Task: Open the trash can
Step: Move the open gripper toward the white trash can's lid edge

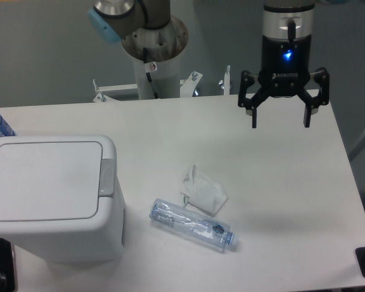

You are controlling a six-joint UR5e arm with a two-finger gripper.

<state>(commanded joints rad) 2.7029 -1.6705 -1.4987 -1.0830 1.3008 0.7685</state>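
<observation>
White surface (280, 182) has the trash can (52, 194) sitting front left, lid down, plus a crumpled wrapper (202, 191) and clear plastic bottle (193, 224) lying nearby.

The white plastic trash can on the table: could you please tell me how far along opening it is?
Nothing is done yet: the boxy white plastic trash can has its flat lid shut. The black two-finger gripper hangs open and empty, far from it. Left: reach the grey push-button tab and press it.
</observation>
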